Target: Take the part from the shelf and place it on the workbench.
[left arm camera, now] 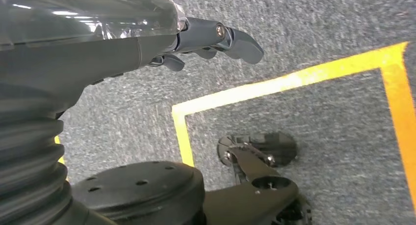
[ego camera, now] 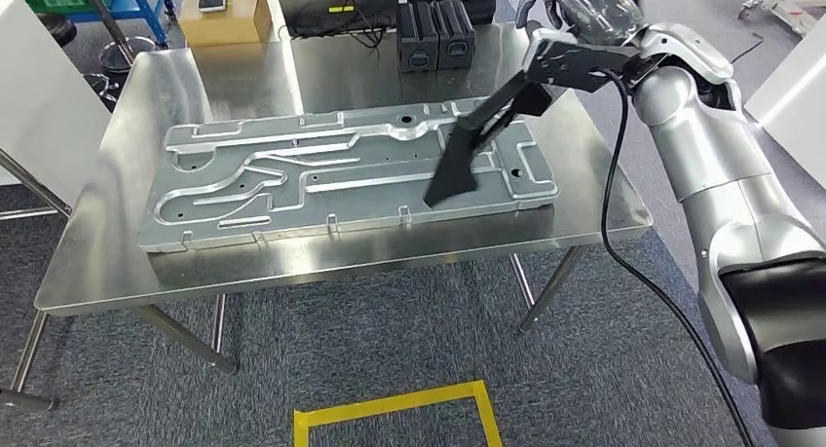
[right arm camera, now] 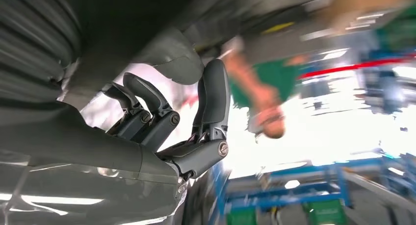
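A large grooved metal part (ego camera: 341, 179) lies flat on the steel tabletop (ego camera: 127, 262). The right robot hand (ego camera: 575, 14) hovers above its far end, fingers curled, holding a black plastic frame. The left wrist view shows the left robot hand (left arm camera: 211, 41) empty, over carpet.

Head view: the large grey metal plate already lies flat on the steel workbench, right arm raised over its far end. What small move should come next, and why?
Probably keep hold of the black frame and move it toward its place. The grey machined metal plate rests flat on the steel workbench, and the head view shows the right hand holding a black plastic frame, so that part still needs to be placed.
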Motion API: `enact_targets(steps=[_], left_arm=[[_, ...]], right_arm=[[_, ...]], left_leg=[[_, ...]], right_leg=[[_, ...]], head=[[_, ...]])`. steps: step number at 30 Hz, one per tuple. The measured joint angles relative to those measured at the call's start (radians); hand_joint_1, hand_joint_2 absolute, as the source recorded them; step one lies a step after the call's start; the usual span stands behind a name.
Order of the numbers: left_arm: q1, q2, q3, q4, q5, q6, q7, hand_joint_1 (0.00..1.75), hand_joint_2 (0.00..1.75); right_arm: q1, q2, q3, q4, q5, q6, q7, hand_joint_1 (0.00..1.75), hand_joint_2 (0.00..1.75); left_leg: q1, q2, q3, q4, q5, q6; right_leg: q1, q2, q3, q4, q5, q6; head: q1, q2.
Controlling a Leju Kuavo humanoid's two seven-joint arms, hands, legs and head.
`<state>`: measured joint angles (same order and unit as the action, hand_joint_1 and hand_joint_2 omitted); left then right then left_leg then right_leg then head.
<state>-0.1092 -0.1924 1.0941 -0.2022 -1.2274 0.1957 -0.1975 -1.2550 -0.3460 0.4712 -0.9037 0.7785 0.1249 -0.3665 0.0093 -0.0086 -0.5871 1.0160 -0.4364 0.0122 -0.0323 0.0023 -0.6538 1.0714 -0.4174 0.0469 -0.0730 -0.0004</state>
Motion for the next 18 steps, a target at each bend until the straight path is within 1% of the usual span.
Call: enact_targets(steps=[1,2,4,5,6,7,9,10,11,12,13,14,15,16,17,18], left_arm=[[-0.001,0.000,0.000,0.000,0.000,-0.001,-0.002,0.00,1.75],[-0.002,0.000,0.000,0.000,0.000,-0.002,-0.003,0.00,1.75],[-0.002,0.000,0.000,0.000,0.001,-0.002,-0.004,0.00,1.75],[-0.002,-0.001,0.000,0.000,0.002,-0.002,-0.004,0.00,1.75],[-0.002,-0.001,0.000,0.000,0.002,-0.001,-0.003,0.00,1.75],[-0.003,-0.001,0.000,0.000,0.002,0.000,-0.003,0.00,1.75],[-0.003,-0.002,0.000,0.000,0.003,0.001,-0.003,0.00,1.75],[-0.002,-0.002,0.000,0.000,0.003,0.001,-0.002,0.00,1.75],[-0.002,-0.002,0.000,0.000,0.003,0.002,-0.002,0.00,1.75],[-0.002,-0.002,0.000,0.000,0.004,0.002,-0.002,0.00,1.75],[-0.002,-0.002,0.000,0.000,0.004,0.002,-0.002,0.00,1.75],[-0.002,-0.001,0.000,0.000,0.004,0.002,-0.002,0.00,1.75],[-0.002,-0.001,0.000,0.000,0.004,0.001,-0.001,0.00,1.75],[-0.003,-0.001,0.000,0.000,0.003,0.001,0.000,0.00,1.75],[-0.003,-0.001,0.000,0.000,0.003,0.001,0.002,0.00,1.75],[-0.002,-0.001,0.000,0.000,0.002,0.001,0.005,0.00,1.75]], right_arm=[[-0.029,0.000,0.038,0.038,0.049,-0.029,0.013,1.75,1.75],[-0.051,0.002,0.072,0.073,0.084,-0.051,0.024,1.75,1.75],[-0.081,0.010,0.128,0.133,0.153,-0.095,0.048,1.75,1.75],[-0.095,0.017,0.153,0.163,0.198,-0.124,0.065,1.75,1.75],[-0.110,0.026,0.179,0.193,0.250,-0.155,0.085,1.75,1.75],[-0.124,0.036,0.209,0.224,0.303,-0.184,0.106,1.75,1.75],[-0.141,0.050,0.265,0.278,0.368,-0.218,0.134,1.75,1.75],[-0.143,0.055,0.287,0.299,0.381,-0.225,0.139,1.75,1.75],[-0.143,0.060,0.303,0.317,0.386,-0.228,0.142,1.75,1.75],[-0.144,0.065,0.314,0.331,0.388,-0.230,0.144,1.75,1.75],[-0.146,0.069,0.322,0.344,0.390,-0.232,0.144,1.75,1.75],[-0.151,0.073,0.328,0.356,0.394,-0.236,0.145,1.75,1.75],[-0.157,0.076,0.335,0.367,0.400,-0.240,0.145,1.75,1.75],[-0.163,0.079,0.342,0.378,0.409,-0.246,0.145,1.75,1.75],[-0.168,0.082,0.350,0.389,0.419,-0.253,0.145,1.75,1.75],[-0.170,0.086,0.358,0.398,0.427,-0.262,0.145,1.75,1.75]], left_leg=[[-0.001,-0.001,-0.002,0.003,-0.003,-0.006],[-0.002,-0.003,-0.003,0.004,-0.003,-0.012],[0.002,-0.004,-0.005,0.004,-0.005,-0.022],[0.003,-0.003,-0.010,0.016,-0.014,-0.027],[0.004,-0.001,-0.024,0.047,-0.032,-0.031],[0.005,0.000,-0.048,0.100,-0.059,-0.034],[0.004,0.002,-0.118,0.240,-0.119,-0.035],[0.004,0.002,-0.146,0.291,-0.132,-0.033],[0.003,0.002,-0.158,0.308,-0.125,-0.030],[0.001,0.002,-0.151,0.283,-0.100,-0.025],[-0.002,0.002,-0.126,0.221,-0.061,-0.016],[-0.007,0.002,-0.093,0.146,-0.025,-0.005],[-0.011,0.002,-0.062,0.079,0.000,0.003],[-0.014,0.003,-0.042,0.034,0.014,0.009],[-0.017,0.003,-0.033,0.014,0.016,0.012],[-0.018,0.004,-0.030,0.009,0.016,0.012]], right_leg=[[0.001,0.002,0.015,-0.031,0.005,-0.004],[0.005,0.004,0.017,-0.038,0.001,-0.011],[0.007,0.003,0.017,-0.040,0.002,-0.027],[0.007,0.002,0.017,-0.041,0.003,-0.036],[0.007,0.001,0.019,-0.043,0.003,-0.043],[0.007,0.000,0.020,-0.044,0.003,-0.049],[0.013,0.000,0.021,-0.043,0.001,-0.056],[0.017,0.000,0.022,-0.043,0.000,-0.058],[0.021,0.001,0.024,-0.043,-0.001,-0.060],[0.025,0.001,0.026,-0.043,-0.003,-0.061],[0.028,0.002,0.029,-0.043,-0.004,-0.062],[0.031,0.002,0.032,-0.043,-0.006,-0.062],[0.033,0.002,0.033,-0.042,-0.007,-0.061],[0.034,0.002,0.032,-0.042,-0.008,-0.058],[0.033,0.001,0.031,-0.043,-0.007,-0.053],[0.032,0.002,0.031,-0.044,-0.006,-0.048]], head=[[0.000,0.000],[0.000,0.000],[0.000,0.000],[0.000,0.000],[0.000,0.000],[0.000,0.000],[0.000,0.000],[0.000,0.000],[0.000,0.000],[0.000,0.000],[0.000,0.000],[0.000,0.000],[0.000,0.000],[0.000,0.000],[0.000,0.000],[0.000,0.000]])
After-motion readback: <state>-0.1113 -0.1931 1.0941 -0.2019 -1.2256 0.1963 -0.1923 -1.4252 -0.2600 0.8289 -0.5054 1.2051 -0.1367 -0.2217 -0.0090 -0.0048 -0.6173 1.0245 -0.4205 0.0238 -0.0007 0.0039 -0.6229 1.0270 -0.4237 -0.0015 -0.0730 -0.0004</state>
